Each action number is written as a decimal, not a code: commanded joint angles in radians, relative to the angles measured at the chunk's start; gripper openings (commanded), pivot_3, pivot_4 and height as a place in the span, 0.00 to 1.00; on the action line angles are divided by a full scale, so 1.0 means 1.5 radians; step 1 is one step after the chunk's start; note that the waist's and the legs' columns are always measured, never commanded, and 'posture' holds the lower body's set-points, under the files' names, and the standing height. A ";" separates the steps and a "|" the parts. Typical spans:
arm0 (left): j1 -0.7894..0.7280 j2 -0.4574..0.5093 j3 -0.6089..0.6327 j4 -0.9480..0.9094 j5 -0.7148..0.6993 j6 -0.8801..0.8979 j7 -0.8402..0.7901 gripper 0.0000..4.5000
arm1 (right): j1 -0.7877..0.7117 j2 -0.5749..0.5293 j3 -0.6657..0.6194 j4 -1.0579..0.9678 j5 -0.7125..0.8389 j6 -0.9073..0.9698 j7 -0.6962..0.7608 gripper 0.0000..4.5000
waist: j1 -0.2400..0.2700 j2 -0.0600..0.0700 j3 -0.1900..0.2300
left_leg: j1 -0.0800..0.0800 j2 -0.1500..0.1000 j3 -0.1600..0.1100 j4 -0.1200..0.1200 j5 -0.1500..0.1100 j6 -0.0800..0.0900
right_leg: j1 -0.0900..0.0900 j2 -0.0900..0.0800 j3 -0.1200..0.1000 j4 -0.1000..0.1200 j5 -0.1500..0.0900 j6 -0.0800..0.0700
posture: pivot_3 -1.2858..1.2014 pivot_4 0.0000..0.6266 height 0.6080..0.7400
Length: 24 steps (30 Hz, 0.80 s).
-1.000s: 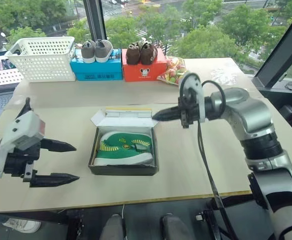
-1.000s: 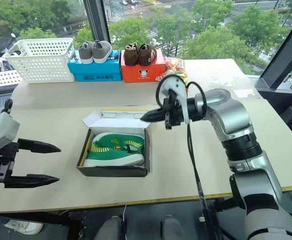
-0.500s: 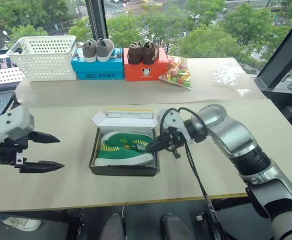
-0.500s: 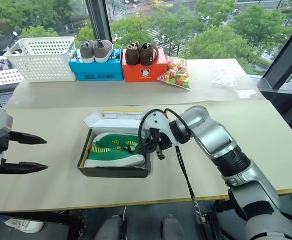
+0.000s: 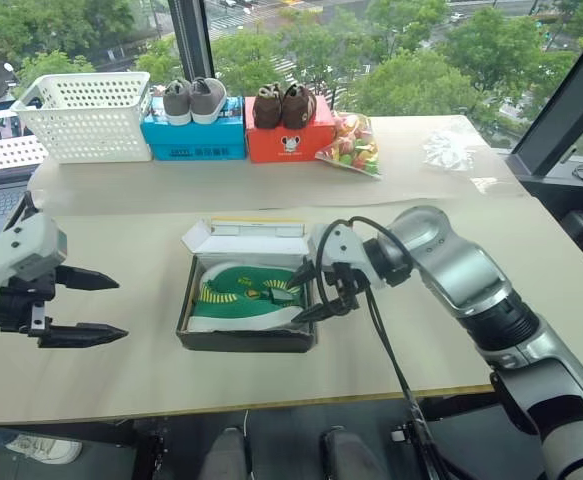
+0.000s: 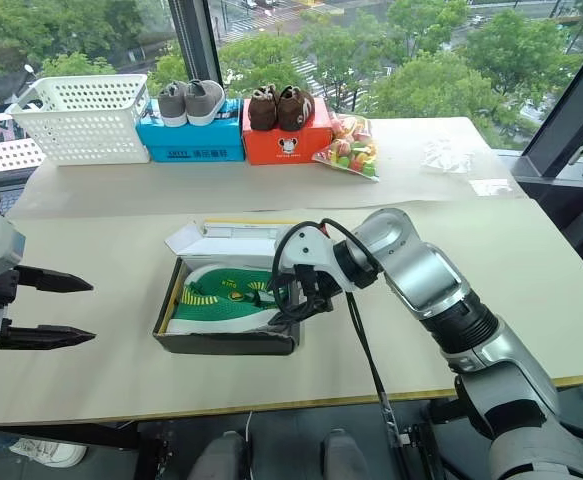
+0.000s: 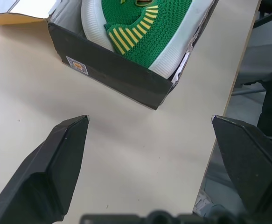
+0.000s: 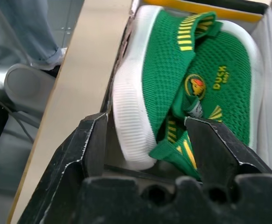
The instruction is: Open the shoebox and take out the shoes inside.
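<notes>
right gripper (image 5: 311, 292) spread over the shoebox (image 5: 246, 338) rim; left gripper (image 5: 99, 307) spread, well apart.

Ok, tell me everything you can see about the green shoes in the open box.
The shoes are small, green knit with thick white soles, yellow stripes and a duck badge. They lie on their sides, packed together inside the open black-sided shoebox on the table. The right gripper stands open at their right end, one finger above, one by the white sole; contact is unclear.

shoes (image 8: 173, 88): green knit cloth, smooth white rubbery soles | shoebox (image 7: 122, 74): matt black cardboard, white inside | surface (image 7: 126, 158): smooth matt beige | right pincer (image 8: 147, 140) fingers (image 8: 91, 144): matt black plastic
</notes>
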 commanded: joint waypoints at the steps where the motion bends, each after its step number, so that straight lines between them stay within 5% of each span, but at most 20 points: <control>1: -0.014 -0.001 0.023 -0.010 -0.008 0.003 0.004 1.00 | -0.008 -0.004 0.000 0.000 -0.011 -0.015 0.010 0.71 | 0.000 0.000 0.000 | 0.000 0.000 0.000 0.000 0.000 0.000 | 0.000 0.000 0.000 0.000 0.000 0.000 | 0.52 0.24 1.00; 13: 0.008 -0.017 0.053 -0.028 -0.002 0.015 0.010 1.00 | -0.025 0.038 0.030 0.098 -0.082 -0.077 -0.002 0.71 | -0.001 0.000 0.000 | 0.001 0.000 0.000 0.000 0.000 0.000 | 0.000 0.000 0.000 0.001 0.000 0.000 | 0.52 0.24 1.00; 24: 0.004 -0.019 0.049 -0.027 0.000 0.014 0.018 1.00 | -0.029 0.056 0.023 0.099 -0.089 -0.075 0.003 0.06 | -0.001 0.000 0.000 | 0.002 0.000 0.000 0.000 0.000 0.000 | 0.001 0.000 0.000 0.001 -0.001 -0.001 | 0.52 0.24 1.00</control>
